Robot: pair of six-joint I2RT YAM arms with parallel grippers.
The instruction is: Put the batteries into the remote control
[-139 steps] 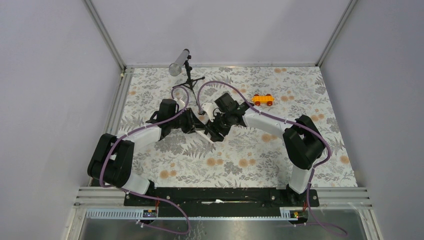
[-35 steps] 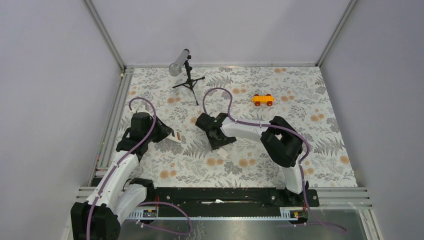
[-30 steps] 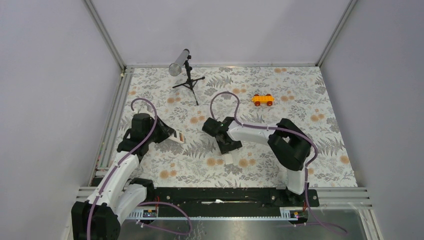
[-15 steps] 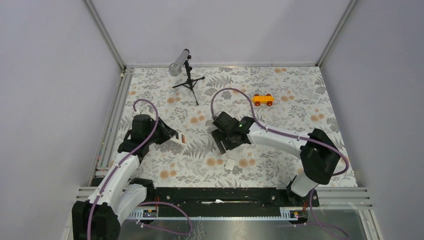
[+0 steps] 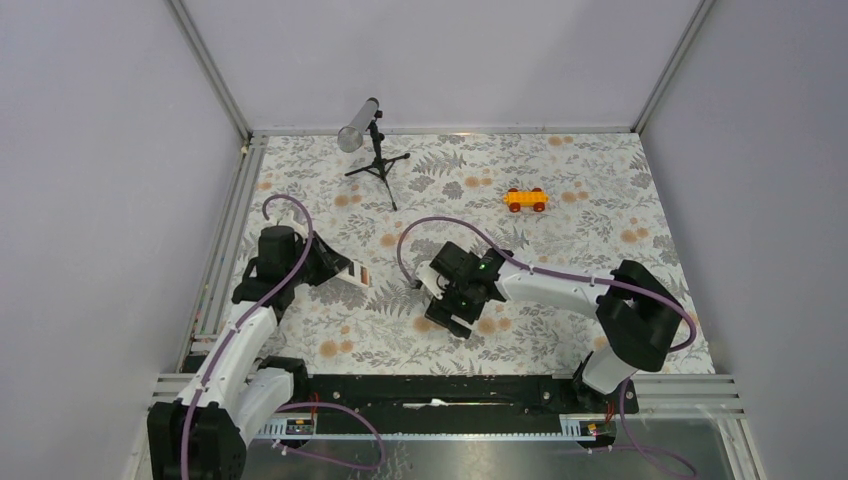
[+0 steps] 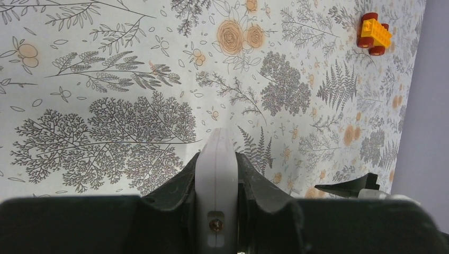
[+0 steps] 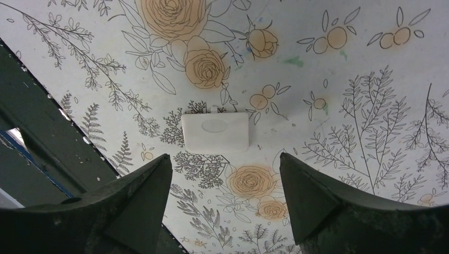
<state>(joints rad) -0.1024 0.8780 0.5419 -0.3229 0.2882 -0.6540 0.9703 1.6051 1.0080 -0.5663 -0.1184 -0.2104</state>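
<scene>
The right gripper point(image 7: 223, 161) hangs spread over a white cover plate point(image 7: 215, 130), the plate's long axis parallel to the closing line; the left gripper point(image 6: 217, 182) pinches the remote control point(image 6: 216, 153) edge-on, left of that plate; batteries are visible in its open compartment.

A robotics lab test cell: plain grey panel walls point(image 5: 440, 60) in aluminium framing point(image 5: 210, 70) enclose a desk point(image 5: 600, 190) with a floral-print covering, and two cabled robot arms point(image 5: 545, 283) are bolted to a black base rail point(image 5: 430, 388).
</scene>
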